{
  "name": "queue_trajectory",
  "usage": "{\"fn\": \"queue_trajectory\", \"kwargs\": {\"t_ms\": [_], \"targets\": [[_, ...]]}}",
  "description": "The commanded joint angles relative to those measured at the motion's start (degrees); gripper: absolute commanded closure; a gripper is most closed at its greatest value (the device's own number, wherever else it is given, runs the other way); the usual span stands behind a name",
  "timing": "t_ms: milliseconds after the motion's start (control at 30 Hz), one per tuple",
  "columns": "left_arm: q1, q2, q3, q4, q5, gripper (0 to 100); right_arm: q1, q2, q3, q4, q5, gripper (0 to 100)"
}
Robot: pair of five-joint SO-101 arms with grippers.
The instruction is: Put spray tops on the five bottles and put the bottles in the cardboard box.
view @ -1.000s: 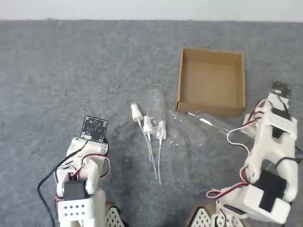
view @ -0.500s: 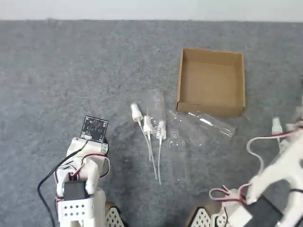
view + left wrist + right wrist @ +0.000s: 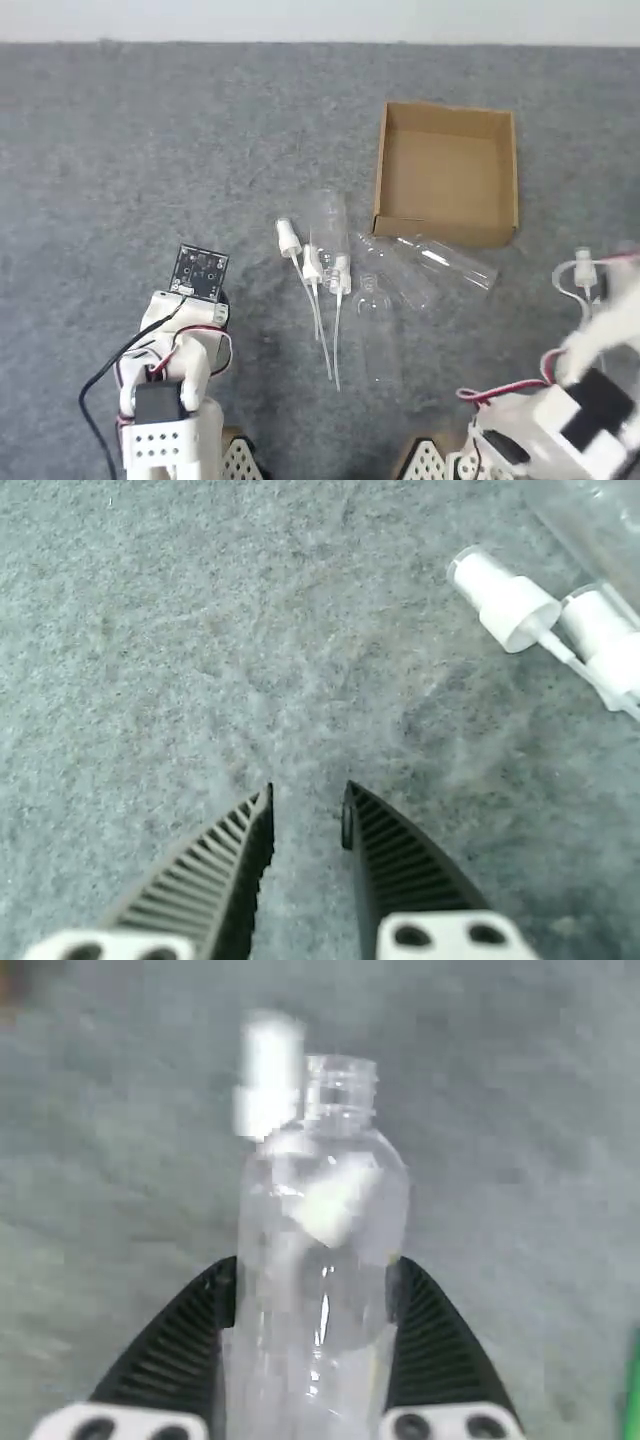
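The clear bottle (image 3: 320, 1220) is clamped by its body between the two fingers of the right gripper (image 3: 315, 1272), with its neck uncapped and a white spray top (image 3: 268, 1070) just beside the neck. Four other bottles (image 3: 329, 222) and three loose spray tops (image 3: 288, 238) lie on the grey carpet (image 3: 150, 150) near the open cardboard box (image 3: 445, 230). The left gripper (image 3: 305, 810) sits over bare carpet with its fingers a narrow gap apart and nothing between them.
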Motion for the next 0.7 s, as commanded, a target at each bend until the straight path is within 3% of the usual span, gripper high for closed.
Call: {"fn": "queue_trajectory", "kwargs": {"t_ms": [0, 167, 367, 667], "targets": [[-0.3, -0.4, -0.6, 0.3, -0.6, 90, -9.4, -0.7, -3.3, 0.9, -8.4, 97.4], [-0.3, -0.4, -0.6, 0.3, -0.6, 90, -16.5, 1.6, -0.8, -2.2, -15.7, 97.4], [-0.3, -0.4, -0.6, 0.5, -0.6, 90, -17.5, 6.2, 1.9, -7.3, -19.3, 96.6], [-0.3, -0.5, -0.6, 1.1, -0.6, 90, -17.3, 6.8, 1.7, -6.6, -19.0, 78.3]]}}
